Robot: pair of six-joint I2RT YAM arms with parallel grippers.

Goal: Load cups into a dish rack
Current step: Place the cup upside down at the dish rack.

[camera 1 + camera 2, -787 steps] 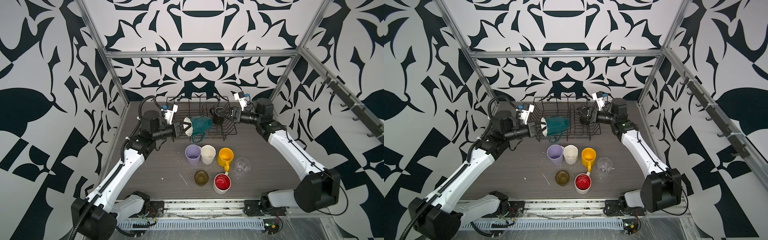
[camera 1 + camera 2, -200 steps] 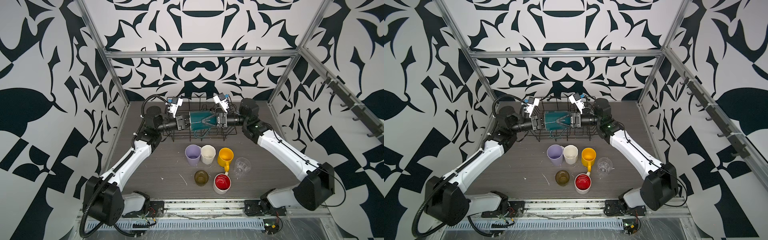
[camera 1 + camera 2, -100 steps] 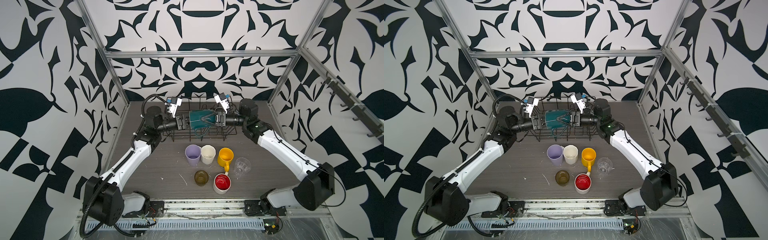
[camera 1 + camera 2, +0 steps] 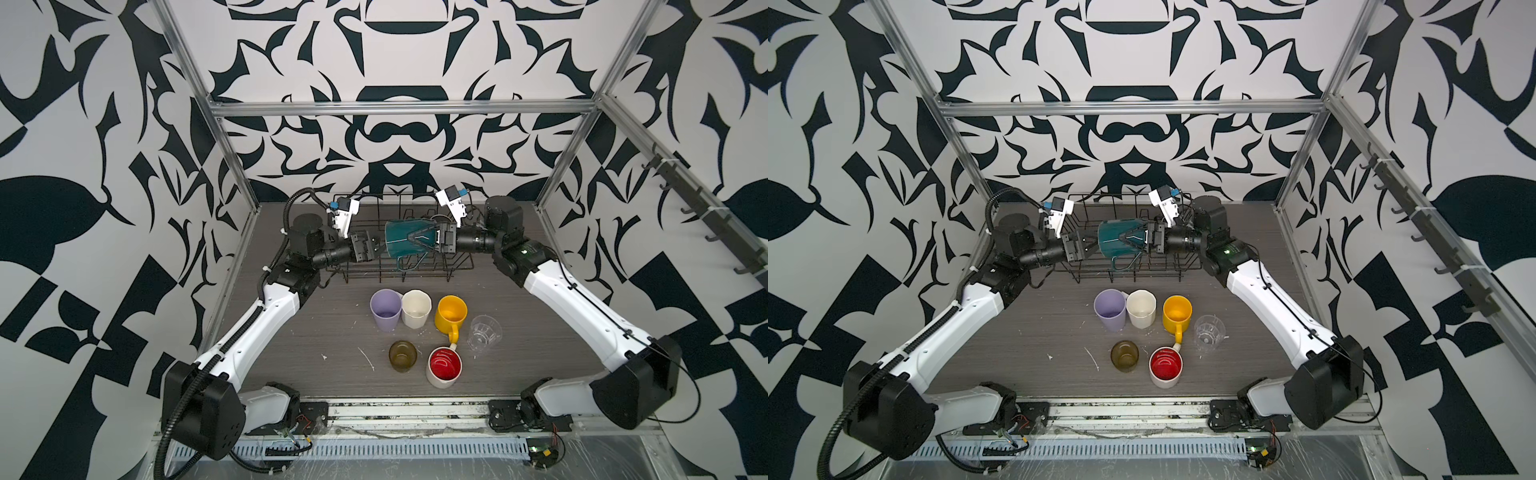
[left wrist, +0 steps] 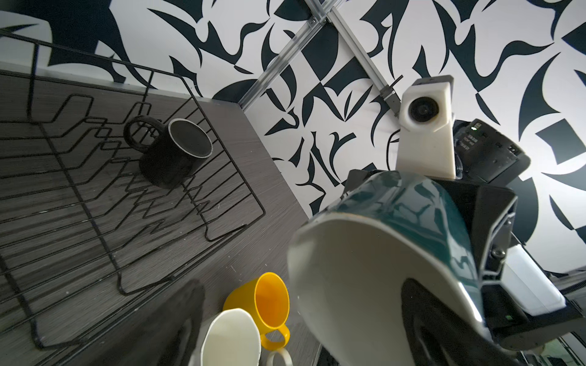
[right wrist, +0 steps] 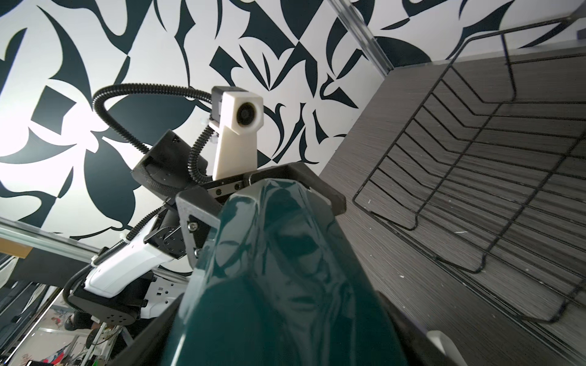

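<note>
A dark-green mug (image 4: 401, 247) (image 4: 1117, 245), cream inside (image 5: 358, 269), hangs on its side over the black wire dish rack (image 4: 399, 277) (image 4: 1129, 279). My right gripper (image 4: 411, 240) (image 6: 285, 342) is shut on its body, one finger on each side. My left gripper (image 4: 375, 245) (image 5: 299, 332) stands open at the mug's mouth, and one finger (image 5: 421, 320) shows against the cream inside. A black mug (image 5: 172, 158) lies in the rack. In front stand lilac (image 4: 385, 309), white faceted (image 4: 415, 307) and yellow (image 4: 451, 313) cups.
A clear glass (image 4: 482, 332), an olive-brown glass (image 4: 402, 355) and a white mug with a red inside (image 4: 444, 368) stand nearer the table's front edge. Metal frame posts and patterned walls close in the back and both sides.
My left gripper's jaws have opened and let go of the green mug's rim. The right gripper keeps its hold, with the mug still over the rack.
</note>
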